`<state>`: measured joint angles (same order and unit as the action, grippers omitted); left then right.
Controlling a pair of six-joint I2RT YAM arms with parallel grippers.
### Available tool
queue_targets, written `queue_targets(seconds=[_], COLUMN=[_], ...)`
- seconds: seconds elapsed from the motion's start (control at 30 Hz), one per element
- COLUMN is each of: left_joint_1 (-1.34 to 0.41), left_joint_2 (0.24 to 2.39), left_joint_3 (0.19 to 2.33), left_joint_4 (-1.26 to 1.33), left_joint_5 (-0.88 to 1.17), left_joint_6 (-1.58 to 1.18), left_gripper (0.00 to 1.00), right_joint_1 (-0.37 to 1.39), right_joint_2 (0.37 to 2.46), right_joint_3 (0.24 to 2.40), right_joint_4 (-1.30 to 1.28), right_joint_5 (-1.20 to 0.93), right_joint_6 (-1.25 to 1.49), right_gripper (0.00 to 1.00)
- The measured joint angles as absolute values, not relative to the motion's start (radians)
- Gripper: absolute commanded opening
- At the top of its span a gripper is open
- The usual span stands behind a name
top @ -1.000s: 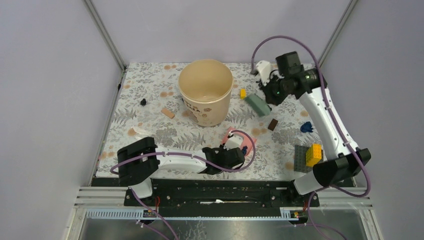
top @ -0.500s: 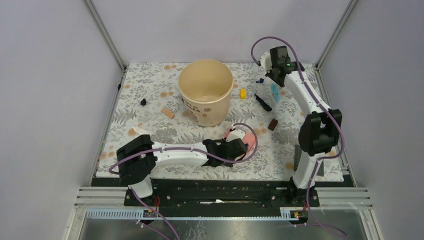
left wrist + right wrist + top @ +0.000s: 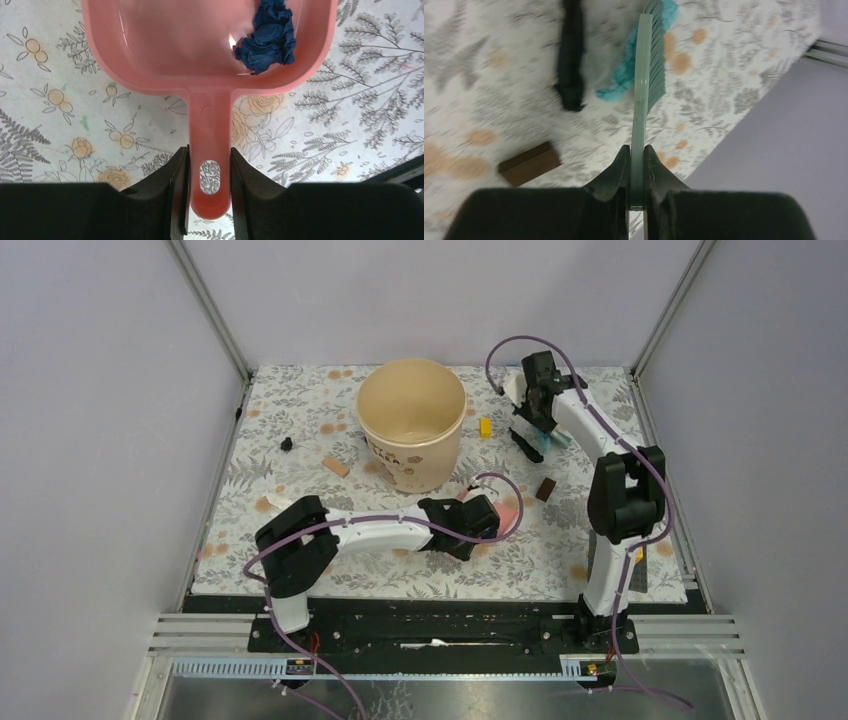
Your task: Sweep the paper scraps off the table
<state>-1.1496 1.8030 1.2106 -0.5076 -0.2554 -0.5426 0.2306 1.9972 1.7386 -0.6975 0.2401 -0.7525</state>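
The handle of the pink dustpan (image 3: pixel 165 55) is clamped in the jaws of the left gripper (image 3: pixel 210 184), the green brush (image 3: pixel 644 75) in those of the right gripper (image 3: pixel 636 160); a crumpled blue paper scrap (image 3: pixel 267 37) lies in the pan, a black scrap (image 3: pixel 570 55) on the tabletop (image 3: pixel 484 105) just beside the bristles; light and limp, they are judged better swept than gripped.

left wrist: pink dustpan (image 3: pixel 165 50) front, blue scrap (image 3: pixel 267 37) cut by top edge | right wrist: brush (image 3: pixel 644 75) tip, black scrap (image 3: pixel 570 55) cut at top; table (image 3: pixel 724 85) print blurred

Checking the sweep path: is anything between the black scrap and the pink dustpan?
Nothing visible lies directly between the black scrap, beside the brush, and the dustpan; the brown block sits just off that line.
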Motion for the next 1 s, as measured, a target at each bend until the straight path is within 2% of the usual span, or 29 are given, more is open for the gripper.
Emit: queue_targets(seconds=[0.2,0.43,0.73,1.0], left_joint_1=[-1.104,-1.079,-1.073,-1.073], left_joint_2=[1.865,1.916,1.924,1.803], left_joint_3=[1.275,1.336,1.342,1.188], left_joint_4=[-0.522,-0.522,-0.513,-0.476], left_joint_5=[-0.214,-0.194,-0.192,-0.182], left_joint_6=[-0.5,-0.456,-0.437,-0.427], left_gripper=[0.0,0.0,0.0,0.0], right_joint_1=[0.316,0.362,0.348,0.245], right_joint_2=[1.81,1.657,1.641,1.65], right_joint_3=[1.543,1.497,1.61,1.809], right_joint_4=[-0.727,-0.861,-1.136,-1.175], right_joint_5=[0.134,-0.133,-0.334,-0.223], right_joint_6=[-0.712,-0.641,-0.615,-0.642], right_gripper=[0.0,0.0,0.0,0.0])
